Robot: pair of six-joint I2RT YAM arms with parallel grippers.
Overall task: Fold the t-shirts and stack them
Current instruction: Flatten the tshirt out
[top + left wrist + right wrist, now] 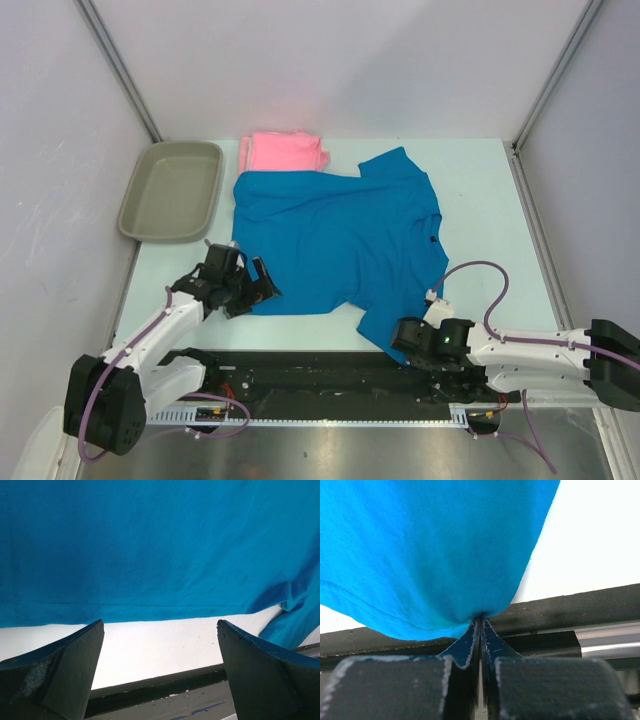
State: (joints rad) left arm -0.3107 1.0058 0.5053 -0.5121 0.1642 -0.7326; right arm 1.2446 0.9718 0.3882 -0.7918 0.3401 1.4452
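Blue t-shirt (pixel 335 240) partly over pink t-shirt (pixel 285 150), corner inside right gripper (pixel 480 623)

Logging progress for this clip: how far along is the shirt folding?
Done: the pink t-shirt looks folded at the far edge. In hand: the blue t-shirt is spread unfolded; the right tool pinches its near edge, the left tool open by its hem. Left: fold blue, stack.

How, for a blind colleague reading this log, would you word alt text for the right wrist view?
The right gripper has its dark fingers pressed shut on a bunched fold of the bright blue cloth t-shirt, which fans out across the upper left. Behind it lie the white table top and a black strip along its edge.
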